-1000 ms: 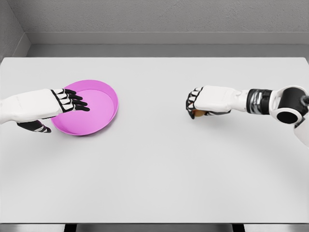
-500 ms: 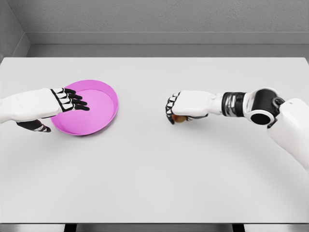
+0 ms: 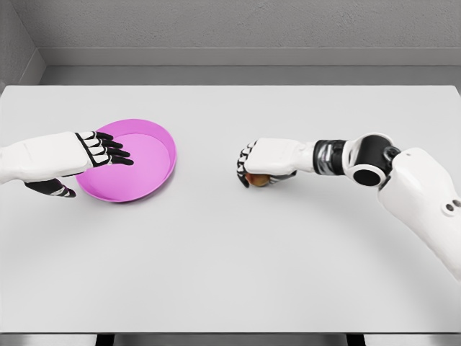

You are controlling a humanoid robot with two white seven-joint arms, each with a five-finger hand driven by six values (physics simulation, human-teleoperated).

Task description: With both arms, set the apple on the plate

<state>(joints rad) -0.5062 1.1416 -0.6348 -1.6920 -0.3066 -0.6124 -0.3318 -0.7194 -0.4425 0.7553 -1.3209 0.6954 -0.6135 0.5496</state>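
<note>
The white surface spreads wide before me, with the pink plate sitting on its left part. My left robot hand hovers over the plate's near-left rim, fingers stretched out flat and holding nothing. My right arm reaches in from the right, and my right robot hand is curled around the apple — only a small orange-brown sliver shows beneath my palm, so I cannot tell whether it is lifted clear or just skimming the surface. The apple sits near the middle of the surface, well apart from the plate, with bare surface between them.

As I judge it, the grasp is done and the carry is partway along. What is left: bringing the apple across to the plate, where my left robot hand waits — perhaps to receive it, perhaps to steady the plate — and then setting it down inside the rim and letting go.
</note>
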